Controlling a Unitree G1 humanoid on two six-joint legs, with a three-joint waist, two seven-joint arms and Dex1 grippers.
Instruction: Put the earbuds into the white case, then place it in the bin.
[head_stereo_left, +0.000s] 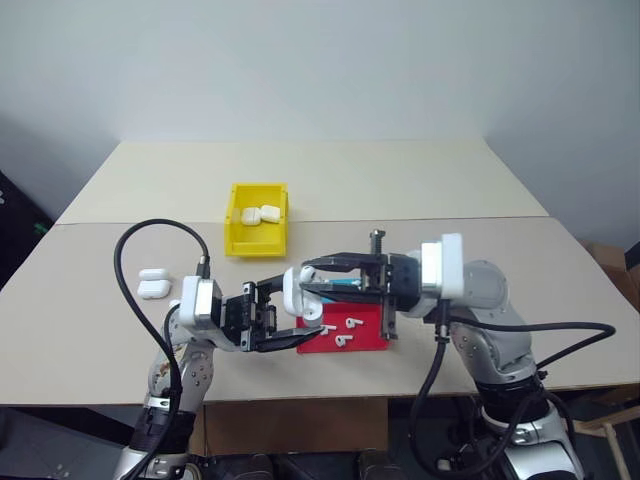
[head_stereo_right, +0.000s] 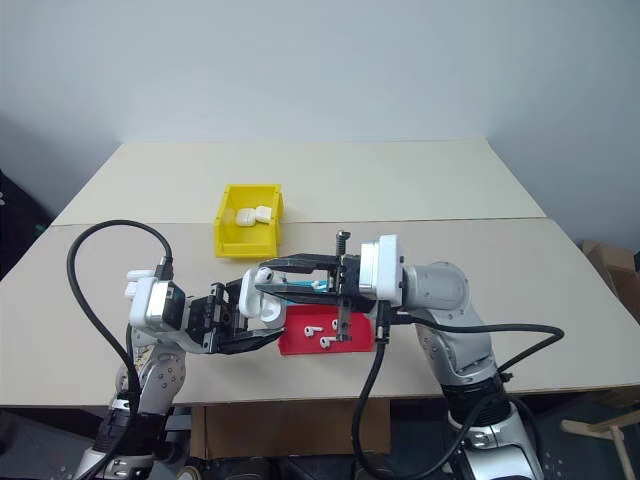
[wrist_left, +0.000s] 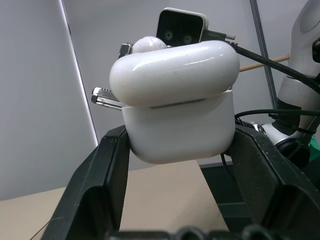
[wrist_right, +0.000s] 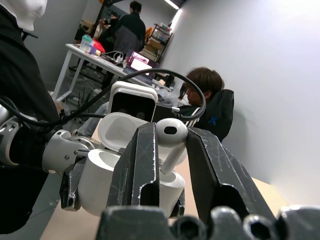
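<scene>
earbud (wrist_right: 170, 134) between right jaws, above open white case (wrist_left: 177, 107)

No legible text, label, brand, number or sign appears on any surface in these views
</scene>
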